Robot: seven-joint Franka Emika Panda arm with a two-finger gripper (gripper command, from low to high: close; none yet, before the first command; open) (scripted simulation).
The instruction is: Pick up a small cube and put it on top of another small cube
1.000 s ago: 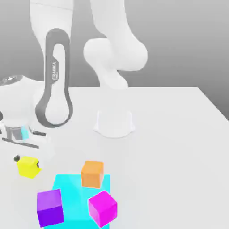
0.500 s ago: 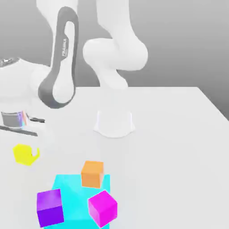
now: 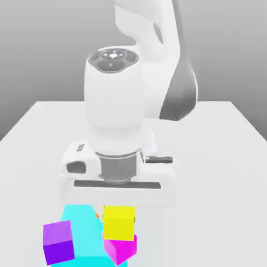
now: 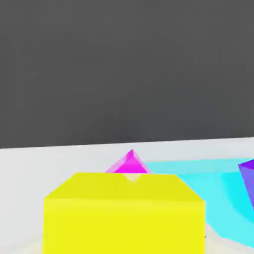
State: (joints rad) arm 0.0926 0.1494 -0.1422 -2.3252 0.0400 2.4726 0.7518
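Observation:
The small yellow cube (image 3: 119,223) sits directly over the magenta-pink cube (image 3: 121,250), and its underside is a little above the pink cube's top. The pink cube stands at the front edge of the flat cyan block (image 3: 78,216). My gripper (image 3: 119,207) hangs straight above the yellow cube, with the white hand body just over it. In the hand view the yellow cube (image 4: 124,213) is very close, and a corner of the magenta-pink cube (image 4: 130,163) peeks out behind it.
A darker purple cube (image 3: 57,241) stands on the cyan block's left side in the exterior view, close to the magenta-pink cube. A sliver of the orange cube (image 3: 97,214) shows behind the hand. The white table (image 3: 224,156) spreads out to the right and back.
The arm swung from the exterior view's left to the front centre. The yellow cube travelled with it, from the table on the left to a spot above the magenta-pink cube.

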